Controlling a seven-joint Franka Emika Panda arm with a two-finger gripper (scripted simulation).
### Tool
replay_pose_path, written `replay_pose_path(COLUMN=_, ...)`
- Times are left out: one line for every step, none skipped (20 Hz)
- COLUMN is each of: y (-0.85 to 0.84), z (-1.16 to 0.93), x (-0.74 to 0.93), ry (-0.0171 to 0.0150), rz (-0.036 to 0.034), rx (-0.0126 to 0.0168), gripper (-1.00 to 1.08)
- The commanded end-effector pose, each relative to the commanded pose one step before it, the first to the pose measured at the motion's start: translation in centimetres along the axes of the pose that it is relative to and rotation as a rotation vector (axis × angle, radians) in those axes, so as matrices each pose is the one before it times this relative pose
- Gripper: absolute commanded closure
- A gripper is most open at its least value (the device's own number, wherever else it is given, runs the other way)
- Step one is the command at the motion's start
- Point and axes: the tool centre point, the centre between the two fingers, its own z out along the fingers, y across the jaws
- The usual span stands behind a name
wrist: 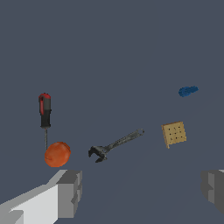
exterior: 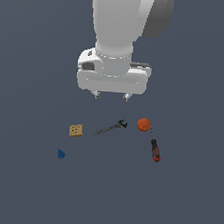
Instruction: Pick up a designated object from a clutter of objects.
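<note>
The claw [exterior: 111, 95] hangs released above the slim dark grey metal wrench [exterior: 110, 127], fingers spread to straddle its thin shaft.

place: simulated test scene | evidence: flat featureless grey-blue floor [exterior: 26, 193], rendered look, no room fixtures

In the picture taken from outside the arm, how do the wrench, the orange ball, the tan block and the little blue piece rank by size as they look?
1. wrench, longest though slim.
2. orange ball and tan block: too alike to rank.
3. blue piece, smallest.
</note>
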Motion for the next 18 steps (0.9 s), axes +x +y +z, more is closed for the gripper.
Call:
replay_pose_path(y=0.001, z=0.0, x=0.0, ry=0.0, rz=0.0, rx=0.0, gripper=-0.92)
replay_pose_path(y=-0.048, z=-0.036, x=0.027, ry=0.00115, rz=-0.00088, rx=0.00053, gripper=-0.92)
replay_pose_path(y=-0.137, z=-0.106, x=0.078, ry=0.0034, rz=-0.00259, rx=0.00164, gripper=-0.92)
replay_pose_path(y=-0.226, z=-0.176, x=0.129, ry=0.00558, rz=-0.00436, rx=0.00268, gripper=-0.92)
replay_pose_path(y=-0.31, z=-0.247, x=0.177, ry=0.00764, rz=-0.00624, rx=0.00366, gripper=-0.92)
replay_pose_path(y=-0.371, z=-0.307, x=0.21, ry=0.0091, rz=-0.00798, rx=0.00435, gripper=-0.92)
replay_pose_path(y=-0.343, z=-0.301, x=0.195, ry=0.0084, rz=-0.00817, rx=0.00398, gripper=-0.92)
replay_pose_path(y=-0.249, z=-0.239, x=0.143, ry=0.00611, rz=-0.00683, rx=0.00285, gripper=-0.92)
replay_pose_path(y=-0.157, z=-0.172, x=0.089, ry=0.00385, rz=-0.00518, rx=0.00176, gripper=-0.92)
replay_pose_path(y=-0.073, z=-0.099, x=0.043, ry=0.00181, rz=-0.00322, rx=0.0008, gripper=-0.92)
replay_pose_path(y=-0.016, z=-0.041, x=0.009, ry=0.00041, rz=-0.00148, rx=0.00016, gripper=-0.92)
replay_pose_path(y=0.02, z=-0.019, x=-0.026, ry=0.0, rz=0.0, rx=0.0, gripper=-0.92)
replay_pose_path(y=0.032, z=0.073, x=-0.007, ry=-0.00132, rz=0.00163, rx=-0.0006, gripper=-0.92)
replay_pose_path(y=0.037, z=0.082, x=-0.019, ry=-0.00091, rz=0.00293, rx=-0.00036, gripper=-0.92)
replay_pose_path(y=0.025, z=0.107, x=-0.011, ry=-0.0006, rz=0.00415, rx=-0.00016, gripper=-0.92)
replay_pose_path(y=0.01, z=0.132, x=-0.003, ry=-0.00031, rz=0.00534, rx=0.00003, gripper=-0.92)
replay_pose_path(y=0.004, z=0.16, x=0.002, ry=-0.00012, rz=0.00662, rx=0.00017, gripper=-0.92)
replay_pose_path(y=-0.003, z=0.189, x=0.005, ry=-0.00001, rz=0.00787, rx=0.00026, gripper=-0.92)
